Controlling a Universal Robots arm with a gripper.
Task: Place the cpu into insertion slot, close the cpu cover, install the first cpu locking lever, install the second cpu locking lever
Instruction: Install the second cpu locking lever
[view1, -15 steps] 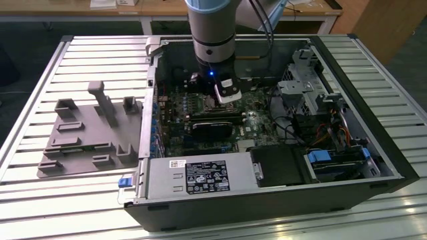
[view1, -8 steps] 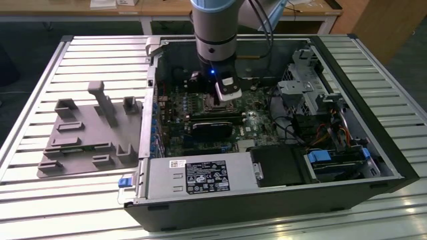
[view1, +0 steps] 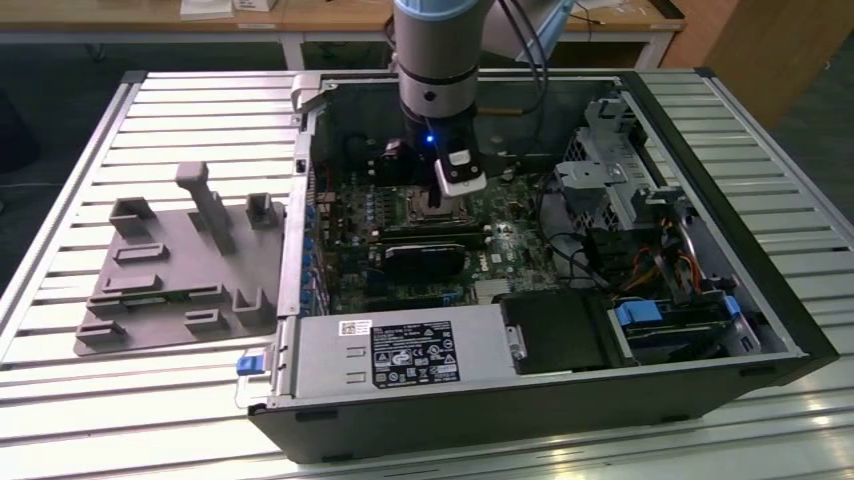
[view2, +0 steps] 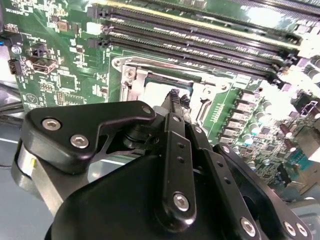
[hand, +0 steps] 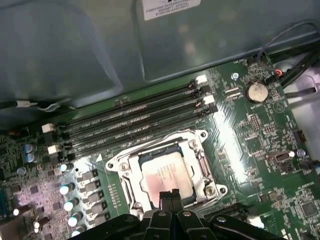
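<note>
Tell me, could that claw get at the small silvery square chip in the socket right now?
Probably yes. In the first wrist view the claw hangs right at the edge of the silvery square chip, which lies in its metal-rimmed socket with nothing between them.

A pale metal counter (view1: 80, 400) of long ribbed slats spans the exterior view. Behind it stands a light wooden table (view1: 200, 25) with white legs, bearing white papers (view1: 207, 8). The dark floor (view1: 54, 90) lies in shadow beneath that table. On the exterior view's right, a brown wooden panel (view1: 767, 40) rises at the counter's far corner.
</note>
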